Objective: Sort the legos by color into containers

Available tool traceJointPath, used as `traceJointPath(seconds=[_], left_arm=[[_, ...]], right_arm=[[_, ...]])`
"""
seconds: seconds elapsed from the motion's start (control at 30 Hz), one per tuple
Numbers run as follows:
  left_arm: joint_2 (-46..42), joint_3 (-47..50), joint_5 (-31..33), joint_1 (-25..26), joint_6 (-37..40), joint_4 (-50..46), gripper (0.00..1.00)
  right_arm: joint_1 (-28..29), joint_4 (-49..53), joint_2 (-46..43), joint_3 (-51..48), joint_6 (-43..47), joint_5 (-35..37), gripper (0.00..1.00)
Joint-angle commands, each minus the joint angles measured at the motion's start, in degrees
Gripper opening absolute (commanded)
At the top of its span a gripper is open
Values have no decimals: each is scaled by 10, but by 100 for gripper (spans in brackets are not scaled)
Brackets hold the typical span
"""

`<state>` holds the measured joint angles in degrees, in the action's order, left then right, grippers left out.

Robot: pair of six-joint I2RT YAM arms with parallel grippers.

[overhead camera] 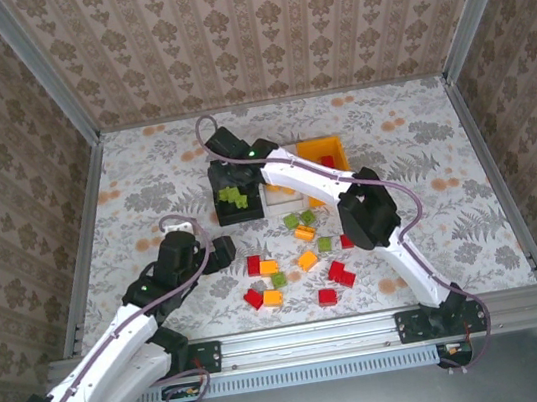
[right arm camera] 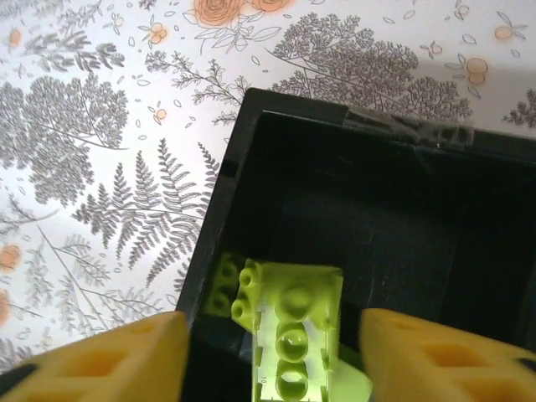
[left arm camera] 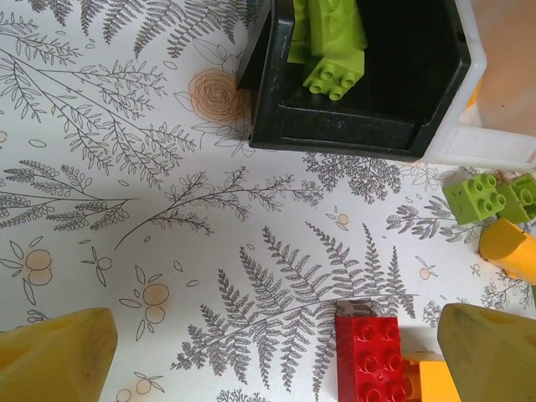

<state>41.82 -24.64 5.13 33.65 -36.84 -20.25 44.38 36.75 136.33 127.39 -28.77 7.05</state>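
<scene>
Over the black bin (right arm camera: 293, 105), the right hand (right arm camera: 272, 322) stands spread, with a lime brick (right arm camera: 293, 335) between its fingers touching neither, beside another green piece inside. Low above the fern-printed desk (left arm camera: 126, 209), the left hand (left arm camera: 275, 331) hovers wide apart and empty near a red brick (left arm camera: 368, 360). Loose red, orange and green legos (overhead camera: 298, 262) lie scattered just before the white bin (overhead camera: 283, 197) and the orange-yellow bin (overhead camera: 321, 148).

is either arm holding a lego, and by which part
Nothing held: lime lego lies between the right fingers, gaps both sides, over the black bin; left fingers empty.
</scene>
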Motion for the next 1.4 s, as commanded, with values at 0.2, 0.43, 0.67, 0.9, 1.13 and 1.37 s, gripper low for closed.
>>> traceJointPath(seconds=[0.2, 0.43, 0.67, 0.9, 1.13, 1.37], left_arm=[[-3, -35, -7, -4, 22, -6, 100], [18, -38, -20, -4, 20, 22, 100], [62, -31, -39, -3, 9, 73, 100], [99, -31, -51, -1, 2, 96, 100], [103, -35, -51, -1, 4, 85, 100], [91, -31, -50, -1, 4, 72, 100]], right_arm=[[0, 10, -86, -23, 12, 0, 68], [1, -94, -307, -317, -8, -9, 69], [0, -70, -469, -543, -24, 17, 70], [-1, -78, -511, -669, -3, -6, 70], [-1, -82, -418, -646, 44, -16, 69], [22, -71, -424, -664, 34, -52, 70]])
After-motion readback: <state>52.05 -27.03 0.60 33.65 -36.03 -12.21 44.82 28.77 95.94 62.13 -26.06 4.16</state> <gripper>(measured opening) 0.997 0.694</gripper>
